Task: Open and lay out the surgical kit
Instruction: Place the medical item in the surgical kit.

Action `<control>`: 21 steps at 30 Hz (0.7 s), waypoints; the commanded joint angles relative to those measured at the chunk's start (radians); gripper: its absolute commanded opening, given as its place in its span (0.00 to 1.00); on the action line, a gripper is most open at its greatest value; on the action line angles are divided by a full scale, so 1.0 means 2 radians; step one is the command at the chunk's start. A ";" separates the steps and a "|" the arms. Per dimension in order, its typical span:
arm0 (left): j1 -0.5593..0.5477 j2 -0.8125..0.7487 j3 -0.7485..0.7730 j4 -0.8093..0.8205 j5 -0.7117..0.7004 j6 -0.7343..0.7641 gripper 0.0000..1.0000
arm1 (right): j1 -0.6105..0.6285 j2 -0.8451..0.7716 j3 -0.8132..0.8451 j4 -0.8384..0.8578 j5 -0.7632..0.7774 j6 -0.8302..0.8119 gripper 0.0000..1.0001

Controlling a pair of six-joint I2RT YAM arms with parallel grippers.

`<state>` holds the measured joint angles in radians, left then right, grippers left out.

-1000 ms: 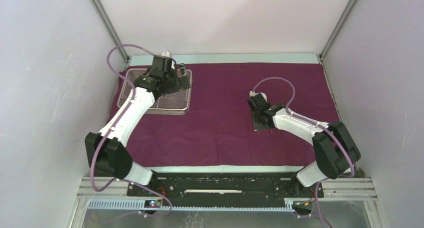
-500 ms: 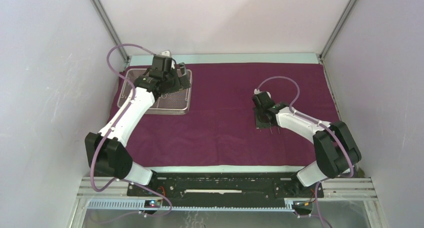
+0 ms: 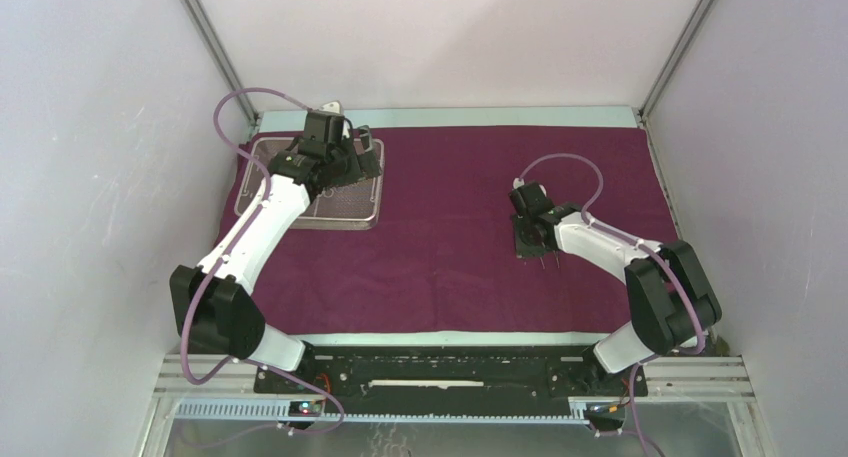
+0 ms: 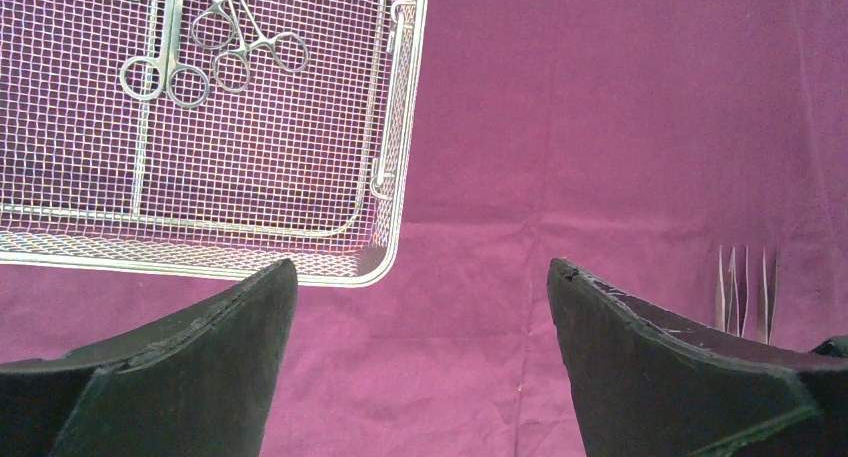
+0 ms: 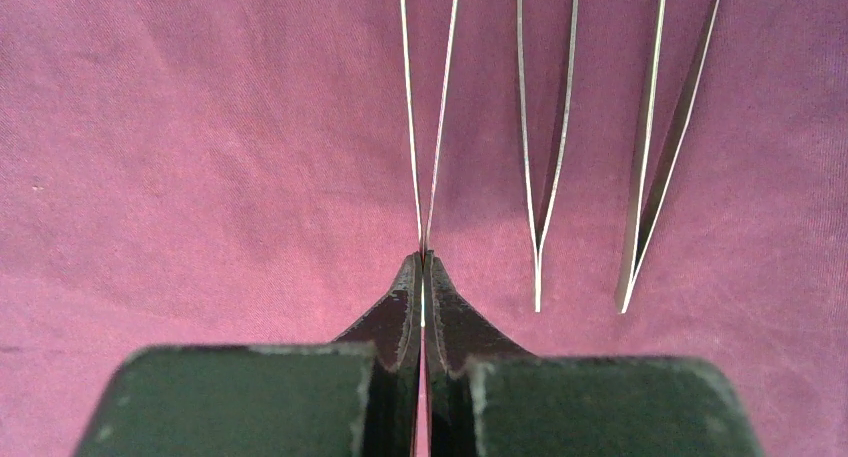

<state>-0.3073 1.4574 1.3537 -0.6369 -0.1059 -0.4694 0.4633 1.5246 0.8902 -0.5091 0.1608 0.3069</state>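
Right jaws clamp the leftmost tweezers [image 5: 425,217], left jaws gape empty; I fear release nudging it into the neighbouring pair [image 5: 538,267].

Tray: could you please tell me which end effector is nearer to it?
Left. The left end effector hangs open at a corner of the tray; the right end effector is across the cloth, shut on tweezers.
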 commanded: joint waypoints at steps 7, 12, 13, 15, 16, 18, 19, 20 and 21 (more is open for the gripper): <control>-0.002 -0.008 -0.009 0.013 -0.002 0.010 1.00 | -0.007 0.013 0.015 -0.025 -0.003 0.001 0.00; -0.001 -0.006 -0.008 0.015 0.002 0.008 1.00 | -0.005 0.019 0.015 -0.029 -0.005 0.002 0.00; -0.001 -0.006 -0.009 0.015 0.003 0.008 1.00 | -0.006 0.020 0.015 -0.030 -0.005 0.003 0.00; -0.001 -0.007 -0.010 0.015 0.002 0.009 1.00 | -0.006 0.021 0.015 -0.031 -0.004 0.003 0.00; -0.001 -0.008 -0.010 0.015 0.002 0.009 1.00 | -0.006 0.021 0.015 -0.031 -0.004 0.003 0.01; -0.001 -0.008 -0.010 0.015 0.002 0.009 1.00 | -0.006 0.021 0.015 -0.031 -0.003 0.004 0.03; -0.001 -0.008 -0.010 0.015 0.001 0.009 1.00 | -0.006 0.021 0.015 -0.032 -0.002 0.005 0.05; -0.001 -0.007 -0.010 0.015 0.001 0.009 1.00 | -0.006 0.022 0.015 -0.034 -0.003 0.005 0.08; -0.001 -0.007 -0.010 0.015 0.001 0.009 1.00 | -0.006 0.023 0.014 -0.035 -0.003 0.006 0.11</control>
<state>-0.3073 1.4574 1.3537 -0.6365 -0.1020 -0.4694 0.4568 1.5627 0.8909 -0.5629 0.1501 0.3061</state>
